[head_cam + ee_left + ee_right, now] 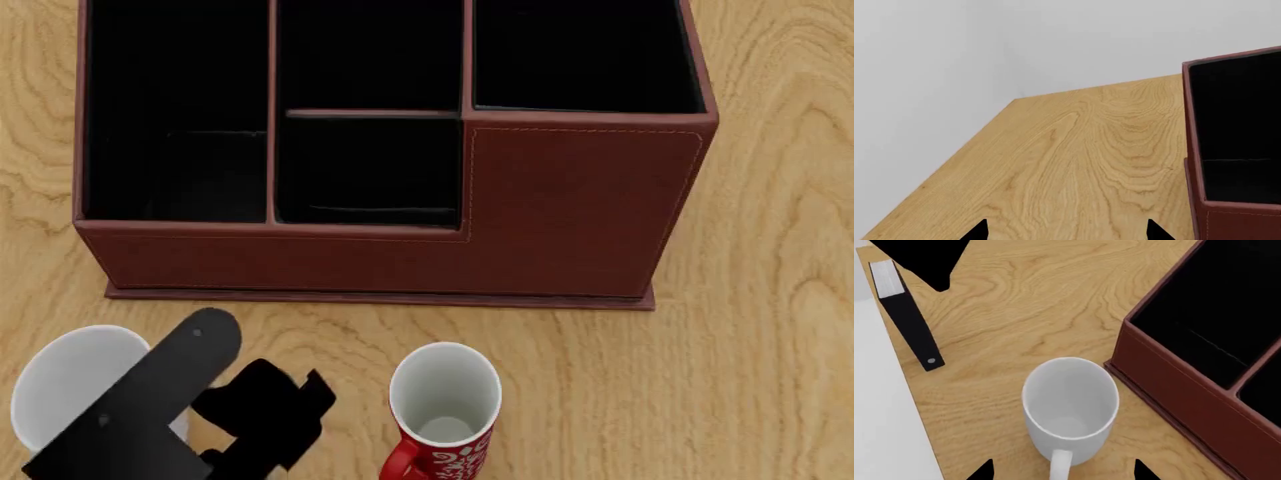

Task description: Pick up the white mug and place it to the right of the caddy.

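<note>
Spread right fingers (1061, 471) hover over the white mug (1071, 400) beside the caddy (1201, 390); glossy, rigid, likely slippery: grip rim or handle. Left fingers (1064, 231) spread.

White mug (1069, 402) beside caddy (1187, 390)

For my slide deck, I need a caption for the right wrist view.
Right wrist camera above the upright white mug on the wooden table, beside the caddy.
</note>
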`<state>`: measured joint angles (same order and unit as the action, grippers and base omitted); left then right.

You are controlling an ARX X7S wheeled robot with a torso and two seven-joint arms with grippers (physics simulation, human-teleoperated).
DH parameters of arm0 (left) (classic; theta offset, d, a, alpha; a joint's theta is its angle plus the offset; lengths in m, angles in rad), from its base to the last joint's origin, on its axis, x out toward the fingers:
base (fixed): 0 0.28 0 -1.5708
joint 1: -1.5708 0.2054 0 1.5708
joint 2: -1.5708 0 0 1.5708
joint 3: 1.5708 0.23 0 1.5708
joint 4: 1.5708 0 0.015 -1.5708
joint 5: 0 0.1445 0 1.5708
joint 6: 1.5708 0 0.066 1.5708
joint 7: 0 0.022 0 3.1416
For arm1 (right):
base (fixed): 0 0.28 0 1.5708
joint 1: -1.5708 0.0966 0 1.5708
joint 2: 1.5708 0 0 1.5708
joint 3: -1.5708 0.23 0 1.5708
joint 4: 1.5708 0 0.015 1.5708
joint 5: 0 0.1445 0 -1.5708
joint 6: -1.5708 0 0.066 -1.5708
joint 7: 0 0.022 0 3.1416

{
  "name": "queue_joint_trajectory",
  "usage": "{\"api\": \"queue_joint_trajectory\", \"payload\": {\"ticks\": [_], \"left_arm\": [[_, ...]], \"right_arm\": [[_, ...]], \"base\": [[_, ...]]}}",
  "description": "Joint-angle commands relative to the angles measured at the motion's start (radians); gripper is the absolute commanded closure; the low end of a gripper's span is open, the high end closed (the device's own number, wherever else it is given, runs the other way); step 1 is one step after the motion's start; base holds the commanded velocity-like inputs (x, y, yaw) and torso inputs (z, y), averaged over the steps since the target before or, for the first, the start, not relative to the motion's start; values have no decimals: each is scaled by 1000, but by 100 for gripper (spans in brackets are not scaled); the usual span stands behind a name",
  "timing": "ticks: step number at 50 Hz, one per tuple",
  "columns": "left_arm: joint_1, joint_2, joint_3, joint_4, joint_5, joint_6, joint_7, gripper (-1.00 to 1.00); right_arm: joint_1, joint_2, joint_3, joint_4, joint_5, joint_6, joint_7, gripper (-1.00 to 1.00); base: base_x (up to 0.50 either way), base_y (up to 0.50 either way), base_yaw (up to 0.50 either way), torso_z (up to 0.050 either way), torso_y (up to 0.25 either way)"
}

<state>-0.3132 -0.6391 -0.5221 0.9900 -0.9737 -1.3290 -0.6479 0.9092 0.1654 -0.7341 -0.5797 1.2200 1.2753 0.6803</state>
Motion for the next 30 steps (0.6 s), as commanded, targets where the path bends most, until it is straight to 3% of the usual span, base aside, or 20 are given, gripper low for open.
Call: {"api": "queue_joint_trajectory", "payload": {"ticks": [1,30], "left_arm": [[-6,-14,12,0,-20,5,-26,-100],[-5,-39,36,-26,-52,42,-62,-100]], "right_arm": [[-17,12,-49,78,-110,-102,-105,-100],[-36,1,-158,224,-199,-207,-239,-100]], "base": [[0,0,0,0,0],[0,0,0,0,0]]}}
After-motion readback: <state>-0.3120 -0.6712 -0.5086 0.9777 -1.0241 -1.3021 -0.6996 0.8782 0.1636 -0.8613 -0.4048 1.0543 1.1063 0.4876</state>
